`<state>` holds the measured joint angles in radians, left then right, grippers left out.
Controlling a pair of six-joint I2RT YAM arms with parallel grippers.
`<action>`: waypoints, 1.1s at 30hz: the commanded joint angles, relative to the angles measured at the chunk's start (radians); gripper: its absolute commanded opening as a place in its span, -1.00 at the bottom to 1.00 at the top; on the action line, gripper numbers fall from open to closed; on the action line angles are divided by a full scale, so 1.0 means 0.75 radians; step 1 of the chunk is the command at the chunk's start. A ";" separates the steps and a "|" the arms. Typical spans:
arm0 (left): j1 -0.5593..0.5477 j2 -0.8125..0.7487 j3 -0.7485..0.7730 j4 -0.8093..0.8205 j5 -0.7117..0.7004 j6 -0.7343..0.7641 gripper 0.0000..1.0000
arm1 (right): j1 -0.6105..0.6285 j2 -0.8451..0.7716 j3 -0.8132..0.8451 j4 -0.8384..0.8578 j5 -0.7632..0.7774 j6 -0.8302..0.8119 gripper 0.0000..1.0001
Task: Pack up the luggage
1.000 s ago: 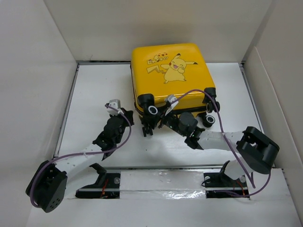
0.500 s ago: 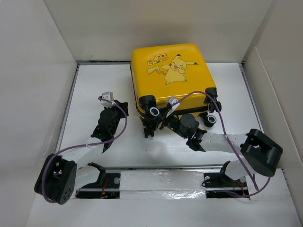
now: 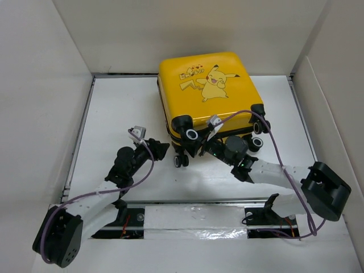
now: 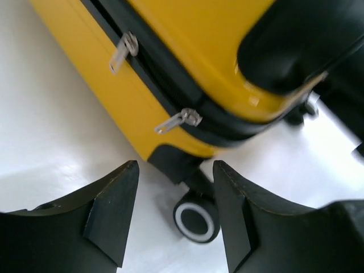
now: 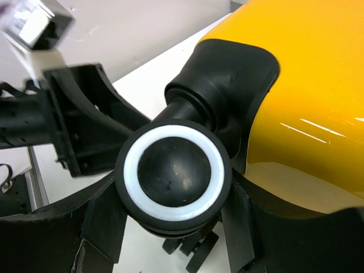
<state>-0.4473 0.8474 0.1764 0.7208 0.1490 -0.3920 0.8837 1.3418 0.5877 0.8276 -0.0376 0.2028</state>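
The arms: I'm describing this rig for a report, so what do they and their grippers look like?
The left arm and right arm: white links, black joints, a purple cable looping alongside. The left gripper and right gripper: black, thick wedge-shaped fingers; a small grey box at each wrist.

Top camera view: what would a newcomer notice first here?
The bright yellow luggage with its cartoon print stands out first, lying closed at the far middle of the table. At its near edge the right gripper clamps a white-ringed wheel, while the left gripper hangs open by the near-left corner.
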 commanded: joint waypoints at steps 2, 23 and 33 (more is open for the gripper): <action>-0.021 0.148 0.069 0.153 0.241 0.050 0.07 | -0.070 -0.224 -0.049 0.093 0.033 0.010 -1.00; -0.197 0.426 0.258 0.154 0.120 0.167 -0.06 | -0.188 -0.415 -0.129 -0.038 -0.023 0.010 -1.00; -0.197 0.486 0.307 0.155 0.132 0.173 -0.45 | -0.188 -0.407 -0.139 -0.022 -0.058 0.012 -1.00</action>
<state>-0.5964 1.2091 0.3569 0.7879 0.2539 -0.2817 0.7715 1.0752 0.4549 0.6136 -0.1154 0.2058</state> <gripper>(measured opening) 0.315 0.627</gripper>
